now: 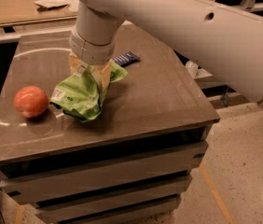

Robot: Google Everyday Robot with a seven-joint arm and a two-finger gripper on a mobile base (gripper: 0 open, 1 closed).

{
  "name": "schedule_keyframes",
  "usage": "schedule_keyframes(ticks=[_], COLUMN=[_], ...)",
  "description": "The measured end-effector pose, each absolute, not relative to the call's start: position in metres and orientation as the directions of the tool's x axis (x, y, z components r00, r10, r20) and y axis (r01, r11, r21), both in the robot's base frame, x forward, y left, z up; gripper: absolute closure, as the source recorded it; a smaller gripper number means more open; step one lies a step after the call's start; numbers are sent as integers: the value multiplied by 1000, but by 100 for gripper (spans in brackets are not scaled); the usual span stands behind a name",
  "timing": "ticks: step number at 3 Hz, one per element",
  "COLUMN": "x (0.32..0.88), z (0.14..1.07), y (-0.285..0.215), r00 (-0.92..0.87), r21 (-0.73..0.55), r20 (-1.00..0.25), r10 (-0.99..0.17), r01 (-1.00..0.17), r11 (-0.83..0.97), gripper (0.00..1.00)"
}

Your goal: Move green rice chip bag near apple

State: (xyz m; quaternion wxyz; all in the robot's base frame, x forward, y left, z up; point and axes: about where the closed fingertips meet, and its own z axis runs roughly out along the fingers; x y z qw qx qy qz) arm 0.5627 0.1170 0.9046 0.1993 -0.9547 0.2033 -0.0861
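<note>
The green rice chip bag, crinkly lime green with a white label panel, hangs from my gripper just above the dark tabletop. The gripper's pale fingers are shut on the bag's upper part. The apple, round and red-orange, sits on the table at the left, a short gap from the bag's left edge. My white arm reaches in from the upper right and covers the back of the table.
A small dark-blue wrapped bar lies on the table behind the gripper. The table's front edge runs below the bag. A second wooden table with papers stands behind. Floor lies to the right.
</note>
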Motion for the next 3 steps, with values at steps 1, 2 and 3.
schedule_keyframes(ticks=[1, 2, 3], x=[558, 555, 555], z=[898, 895, 893], y=[128, 135, 139], r00=[917, 926, 929], r21=[-403, -396, -396], r20=[82, 77, 68], r10=[-389, -370, -364], r01=[-327, -313, -310], r11=[-855, -864, -865], gripper=[100, 100, 100])
